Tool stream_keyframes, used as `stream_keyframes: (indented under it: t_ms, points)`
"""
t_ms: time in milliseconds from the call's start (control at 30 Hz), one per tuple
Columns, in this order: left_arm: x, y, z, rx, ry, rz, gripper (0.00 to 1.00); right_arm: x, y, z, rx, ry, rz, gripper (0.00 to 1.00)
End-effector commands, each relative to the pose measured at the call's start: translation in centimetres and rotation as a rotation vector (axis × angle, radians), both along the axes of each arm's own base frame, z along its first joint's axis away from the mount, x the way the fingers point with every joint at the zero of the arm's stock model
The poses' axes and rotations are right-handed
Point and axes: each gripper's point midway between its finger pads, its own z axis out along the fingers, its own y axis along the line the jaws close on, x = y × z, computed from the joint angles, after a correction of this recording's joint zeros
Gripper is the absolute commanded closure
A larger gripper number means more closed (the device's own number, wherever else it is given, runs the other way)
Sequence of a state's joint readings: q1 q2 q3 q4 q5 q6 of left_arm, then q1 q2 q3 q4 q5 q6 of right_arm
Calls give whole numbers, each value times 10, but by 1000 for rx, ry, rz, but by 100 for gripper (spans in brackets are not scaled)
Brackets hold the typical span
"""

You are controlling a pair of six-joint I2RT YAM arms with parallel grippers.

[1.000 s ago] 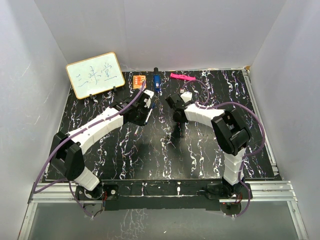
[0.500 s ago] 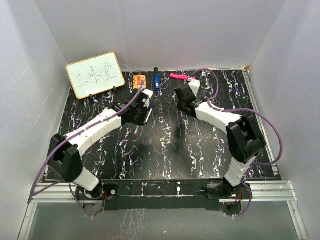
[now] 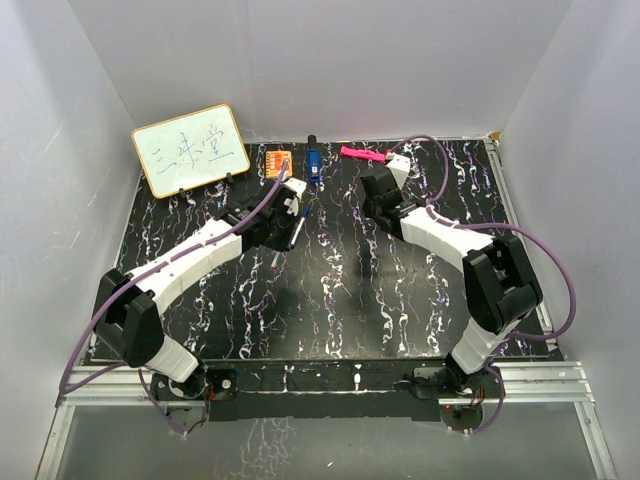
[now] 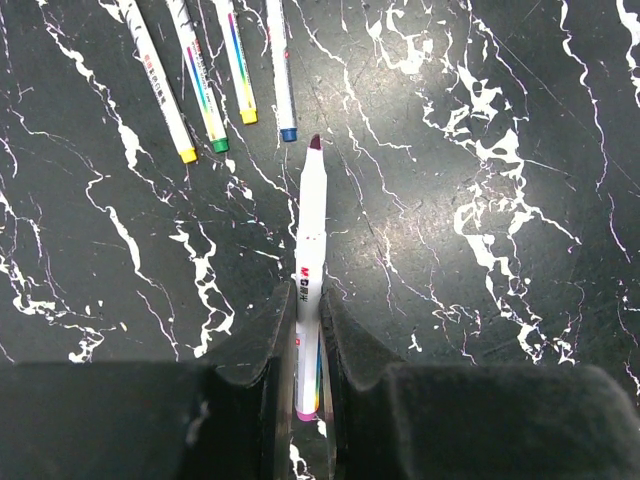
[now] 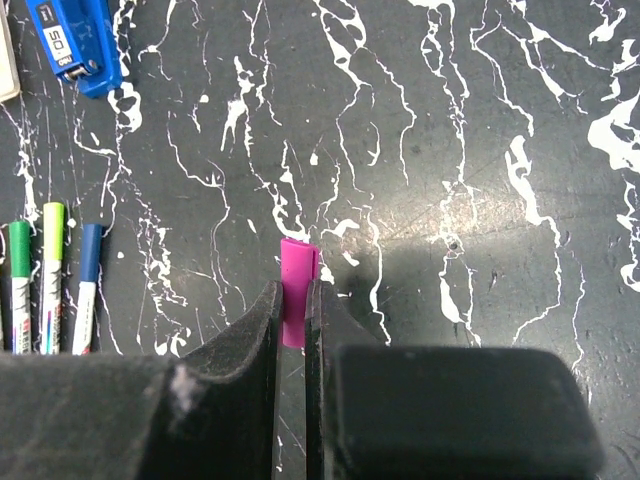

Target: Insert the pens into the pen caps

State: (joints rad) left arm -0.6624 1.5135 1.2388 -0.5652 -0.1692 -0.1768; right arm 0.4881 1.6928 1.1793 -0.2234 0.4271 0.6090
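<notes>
My left gripper [image 4: 308,300] is shut on a white pen [image 4: 310,230] with an uncapped dark purple tip and a pink rear end. The pen points away from the gripper above the table. In the top view that gripper [image 3: 292,222] is left of centre. My right gripper [image 5: 293,295] is shut on a short magenta-purple cap [image 5: 298,268], its open end pointing away. In the top view it [image 3: 376,190] is toward the back right. Several other white pens [image 4: 205,90] lie side by side, with yellow, green and blue ends. Their green, yellow and blue capped ends [image 5: 50,270] show in the right wrist view.
A blue block-like object [image 3: 313,165] [image 5: 75,40], an orange square block [image 3: 278,160] and a thick pink marker [image 3: 362,154] lie along the back edge. A small whiteboard [image 3: 190,150] leans at the back left. White walls enclose the black marbled table [image 3: 330,300].
My right arm has swung from the table's centre toward the back right, carrying the cap. My left arm has barely moved, still holding the pen.
</notes>
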Motion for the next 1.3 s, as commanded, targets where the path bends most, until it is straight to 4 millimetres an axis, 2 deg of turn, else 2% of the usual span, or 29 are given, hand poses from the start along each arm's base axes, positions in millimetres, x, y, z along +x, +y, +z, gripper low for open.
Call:
stream_keyframes:
  t_ms: [0, 400, 667, 767, 833, 967, 1067, 1267]
  points:
    - [-3, -2, 6, -45, -8, -3, 100, 8, 0, 30, 35, -103, -1, 100]
    - [-2, -14, -3, -94, 7, -8, 100, 6, -8, 41, 33, -149, 2, 100]
    - [-4, -23, -3, -162, -5, -23, 100, 2, -1, 56, 89, -219, 66, 100]
    - [-3, -36, -1, -233, -19, -51, 100, -3, 7, 69, 138, -282, 130, 100]
    - [-4, -49, 2, -317, -32, -72, 100, -10, 18, 85, 192, -355, 206, 100]
    - [-1, -76, 12, -485, -75, -121, 100, -40, 36, 124, 313, -572, 382, 100]
    - [2, -94, 24, -592, -116, -165, 100, -54, 40, 149, 371, -686, 438, 100]
    - [-4, -124, 48, -746, -203, -281, 100, -70, 49, 180, 447, -798, 522, 100]
